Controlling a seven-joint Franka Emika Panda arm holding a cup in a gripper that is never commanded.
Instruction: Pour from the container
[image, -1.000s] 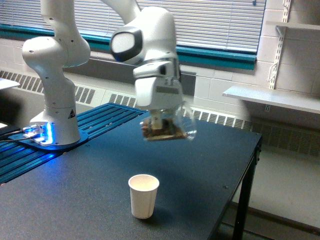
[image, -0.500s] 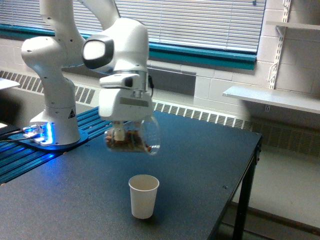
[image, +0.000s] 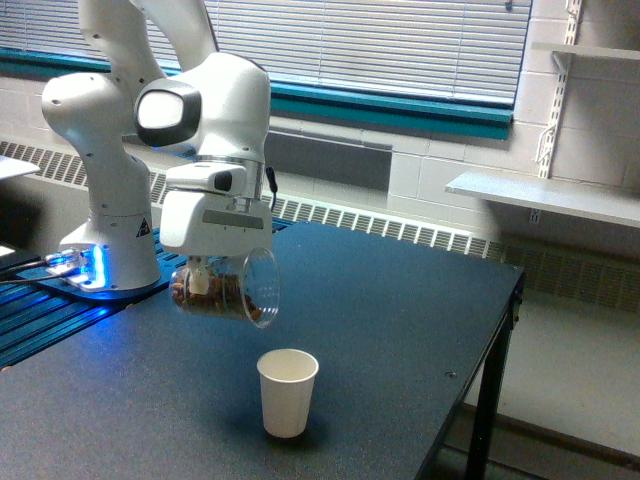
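- Exterior view: a white arm is seen on the left, its gripper (image: 208, 272) hanging over a dark table (image: 400, 330).
- The gripper is clamped on a clear cup (image: 228, 291); the fingers are mostly hidden behind the cup wall, so the exact contact cannot be made out.
- The clear cup is held in the air, tipped nearly onto its side, mouth turned toward the right and slightly down.
- Brown material is seen lying along the lower side of the clear cup; nothing is seen falling from it.
- A white paper cup (image: 287, 391) stands upright on the table near the front edge, below and a little right of the clear cup's mouth, well apart from it.
- Step judged: the tilt for pouring is set up, but no flow is visible.
- Next move judged: the mouth is to be brought directly above the paper cup and tipped further; spilling past the rim is the risk.
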